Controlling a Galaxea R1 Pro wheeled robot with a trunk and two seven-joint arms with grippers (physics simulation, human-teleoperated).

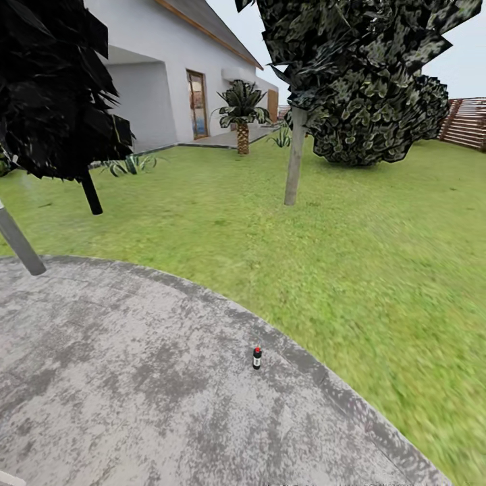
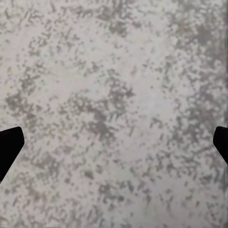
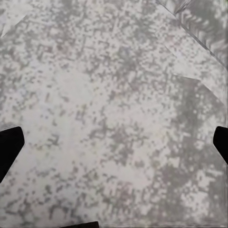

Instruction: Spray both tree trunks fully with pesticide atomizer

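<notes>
While both pincers stand spread, grasp the small, light, tippable pesticide atomizer (image 1: 256, 358) around its rigid body.

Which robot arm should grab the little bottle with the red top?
Probably the right. In the head view the atomizer stands upright on the grey paving, slightly right of centre. Both grippers, left and right, are open and empty, so it's a close call.
</notes>
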